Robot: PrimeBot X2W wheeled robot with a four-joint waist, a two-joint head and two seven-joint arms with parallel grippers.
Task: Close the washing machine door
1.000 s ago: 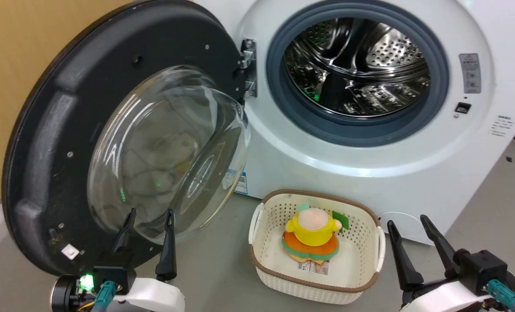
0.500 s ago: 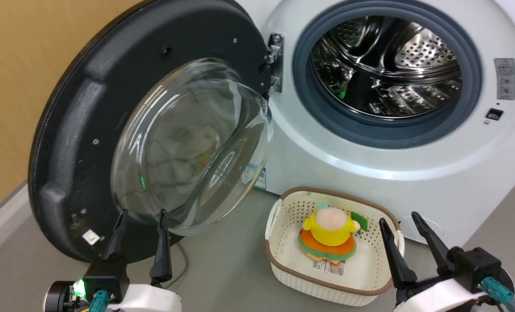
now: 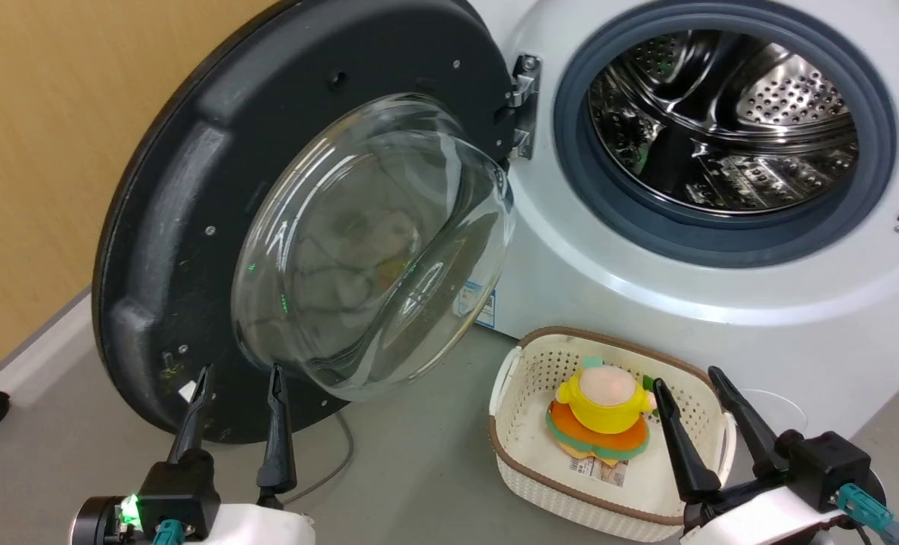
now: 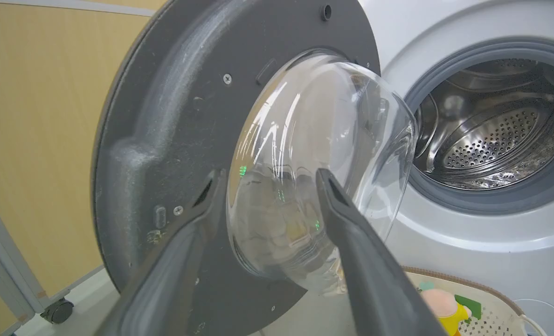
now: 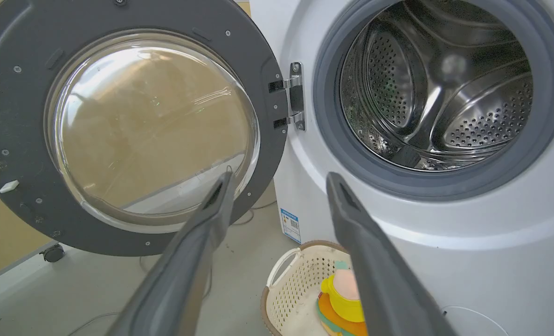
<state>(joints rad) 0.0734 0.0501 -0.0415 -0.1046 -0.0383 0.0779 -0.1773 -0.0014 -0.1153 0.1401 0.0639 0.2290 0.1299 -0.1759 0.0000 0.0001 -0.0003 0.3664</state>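
Since the head camera has swung during the last second, carries everything rightward across that view, with no move of the things themselves. Finds the washing machine door (image 3: 177, 227) as wide open as before, straight ahead of the left gripper (image 3: 240, 369) and beyond its fingertips, apart from them. Holds that gripper's two dark fingers spread, with nothing between them. Sets the tips now against the door's lower black rim, left of the bottom of the glass window (image 3: 366, 250), where a second ago overlapped the glass's lower edge. From the left wrist, frames the bulging glass between the two fingers. Puts the hinge (image 3: 524, 106) and the washing machine (image 3: 570, 280) ahead and to the right of the left gripper, with the steel drum (image 3: 729, 121) bare inside the grey gasket (image 3: 570, 151). Shows the right gripper (image 3: 685, 376) likewise parted and empty, facing the machine's front. Lays its left finger now across the white basket (image 3: 504, 462) beside the yellow toy (image 3: 605, 405), where earlier stood just right of the basket's rim.
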